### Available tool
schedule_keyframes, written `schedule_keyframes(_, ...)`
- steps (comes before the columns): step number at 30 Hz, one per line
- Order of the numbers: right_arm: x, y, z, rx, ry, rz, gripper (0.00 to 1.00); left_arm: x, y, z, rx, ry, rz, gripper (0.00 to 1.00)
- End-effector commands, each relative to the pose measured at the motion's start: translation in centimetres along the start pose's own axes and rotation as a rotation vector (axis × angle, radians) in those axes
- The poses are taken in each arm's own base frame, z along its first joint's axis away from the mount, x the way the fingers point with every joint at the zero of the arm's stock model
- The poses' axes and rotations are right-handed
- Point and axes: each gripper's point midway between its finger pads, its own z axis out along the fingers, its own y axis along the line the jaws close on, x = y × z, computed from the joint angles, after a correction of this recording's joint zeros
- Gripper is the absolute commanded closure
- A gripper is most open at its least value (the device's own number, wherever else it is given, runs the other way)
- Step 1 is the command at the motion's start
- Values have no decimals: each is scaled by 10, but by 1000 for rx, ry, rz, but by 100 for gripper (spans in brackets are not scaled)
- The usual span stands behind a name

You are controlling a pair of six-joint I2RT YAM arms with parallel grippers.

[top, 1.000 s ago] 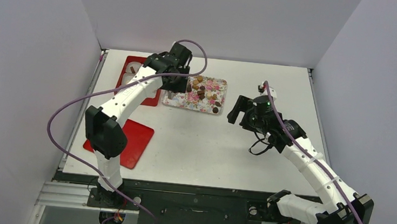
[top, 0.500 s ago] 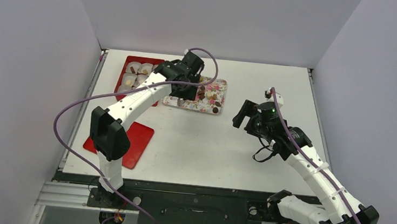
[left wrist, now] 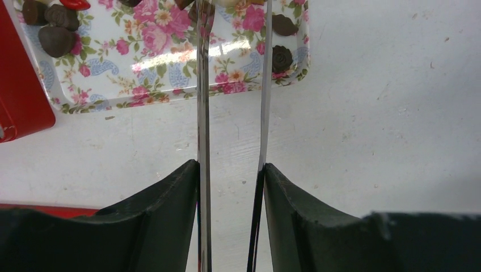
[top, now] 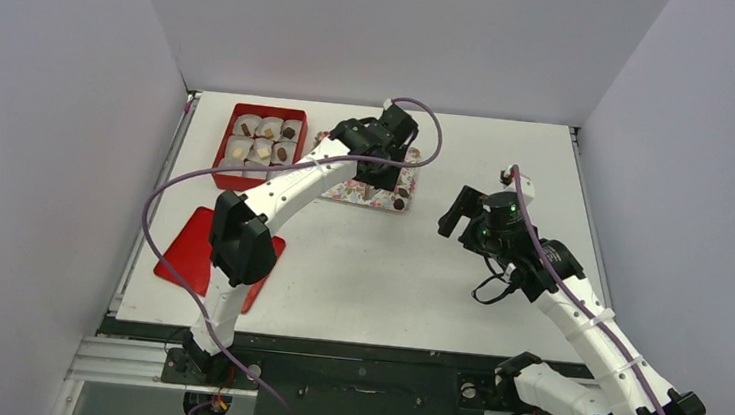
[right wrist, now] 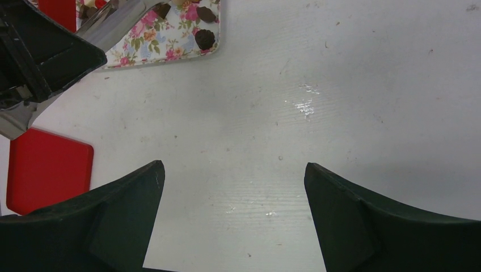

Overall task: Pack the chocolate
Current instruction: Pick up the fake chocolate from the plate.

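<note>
Top view: the left fingers (top: pixel 378 175) hang over a flowered tray (top: pixel 320 191) carrying chocolate (top: pixel 399 203). More pieces sit in paper cups (top: pixel 243 146) inside a red box (top: pixel 230 179). The right fingers (top: pixel 453 215) hang over the table (top: pixel 368 268).

Left wrist view: the fingers are clamped on metal tongs (left wrist: pixel 203 113), whose blades are apart above the tray.

Right wrist view: the fingers are spread wide and hold nothing.

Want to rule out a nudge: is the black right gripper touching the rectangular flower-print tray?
Apart. The right wrist view shows bare white table between the black right gripper and the rectangular flower-print tray.
</note>
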Motion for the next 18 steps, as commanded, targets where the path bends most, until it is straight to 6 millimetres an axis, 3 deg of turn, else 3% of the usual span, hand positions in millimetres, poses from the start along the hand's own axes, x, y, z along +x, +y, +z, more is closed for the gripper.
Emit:
schedule_keyframes(1, -4, -5, -2, 14, -25, 22, 11, -25, -21, -3, 43, -75, -9, 59)
schedule_keyframes(18, 0, -9, 0, 27, -26, 31, 11, -20, -33, 16, 53, -44, 25, 63)
